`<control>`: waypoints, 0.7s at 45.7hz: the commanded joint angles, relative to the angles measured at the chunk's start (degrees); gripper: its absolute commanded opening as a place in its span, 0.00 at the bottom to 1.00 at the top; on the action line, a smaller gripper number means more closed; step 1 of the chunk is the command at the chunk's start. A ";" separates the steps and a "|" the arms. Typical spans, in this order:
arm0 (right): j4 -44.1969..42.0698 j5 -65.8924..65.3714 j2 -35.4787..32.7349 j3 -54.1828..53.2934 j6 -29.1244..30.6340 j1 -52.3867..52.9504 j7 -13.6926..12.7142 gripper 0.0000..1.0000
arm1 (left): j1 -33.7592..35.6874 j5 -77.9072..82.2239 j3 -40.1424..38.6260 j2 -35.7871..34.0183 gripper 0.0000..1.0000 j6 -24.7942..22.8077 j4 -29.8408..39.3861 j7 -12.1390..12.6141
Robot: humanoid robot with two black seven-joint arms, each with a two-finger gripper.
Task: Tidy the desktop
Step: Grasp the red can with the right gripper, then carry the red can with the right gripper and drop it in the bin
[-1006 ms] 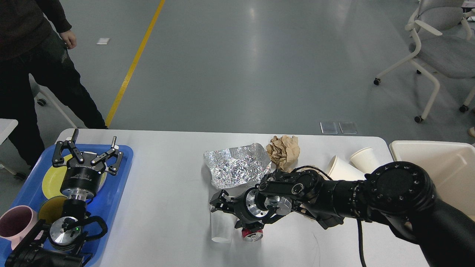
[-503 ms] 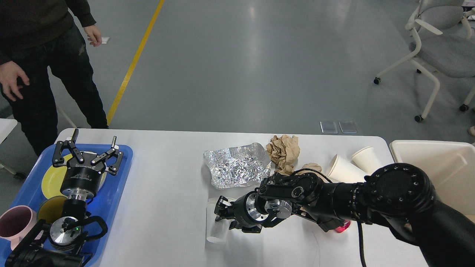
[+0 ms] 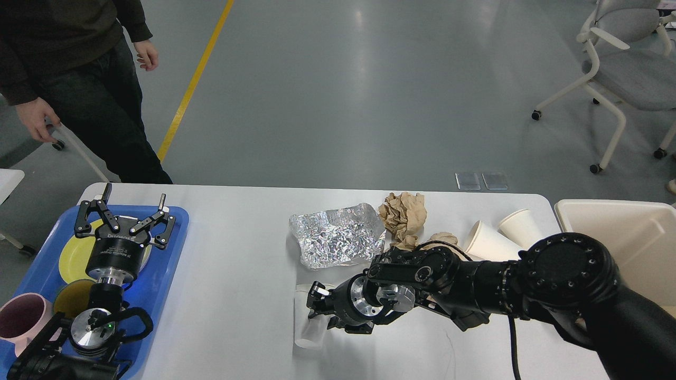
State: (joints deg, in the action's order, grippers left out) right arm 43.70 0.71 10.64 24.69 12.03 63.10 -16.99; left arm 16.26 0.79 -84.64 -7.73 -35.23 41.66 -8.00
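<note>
The white desktop [image 3: 237, 274] spreads below me, and on it I count one sheet of crumpled foil [image 3: 338, 241], two wads of brown paper [image 3: 404, 214], two white paper cups [image 3: 488, 240] lying tipped right of the foil, and one clear plastic cup [image 3: 309, 322] just in front of the foil. My right gripper [image 3: 315, 303] is at that clear cup, too dark to tell whether my fingers clasp it. Far left of the foil, my left gripper [image 3: 132, 208] hangs spread wide over the blue tray [image 3: 169, 264], which holds one yellow plate [image 3: 71, 256] and one pink cup [image 3: 24, 316], and right of the foil is one cream bin [image 3: 623, 221].
</note>
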 commanded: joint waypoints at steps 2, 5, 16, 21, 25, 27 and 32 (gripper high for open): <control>-0.55 0.17 0.17 0.44 0.80 0.35 -2.00 0.00 | 0.00 0.00 0.00 0.00 0.96 -0.02 0.00 0.00; 0.24 0.61 0.00 0.44 1.50 1.41 -2.00 0.00 | 0.00 0.00 0.00 0.00 0.96 0.07 0.00 0.00; 6.74 2.10 -6.24 0.71 3.53 6.85 -1.64 0.00 | 0.00 0.00 0.00 0.00 0.96 -0.02 0.00 0.00; 10.78 2.46 -9.58 2.46 4.84 10.80 -1.91 0.00 | 0.00 0.00 0.00 0.00 0.96 -0.02 0.00 0.00; 14.65 3.33 -12.21 6.67 6.77 15.98 -1.73 0.00 | 0.00 0.00 0.00 0.00 0.96 -0.02 0.00 0.00; 17.28 4.73 -13.53 8.96 7.57 18.97 -1.73 0.00 | 0.00 0.00 0.00 0.00 0.96 -0.02 0.00 0.00; 25.45 7.90 -16.87 15.81 9.94 28.28 -1.47 0.00 | 0.00 0.00 0.00 0.00 0.96 -0.02 0.00 0.00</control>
State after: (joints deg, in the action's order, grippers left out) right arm 61.42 5.74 -2.86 33.96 19.57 82.39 -18.74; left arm 16.26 0.79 -84.64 -7.73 -35.20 41.66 -8.00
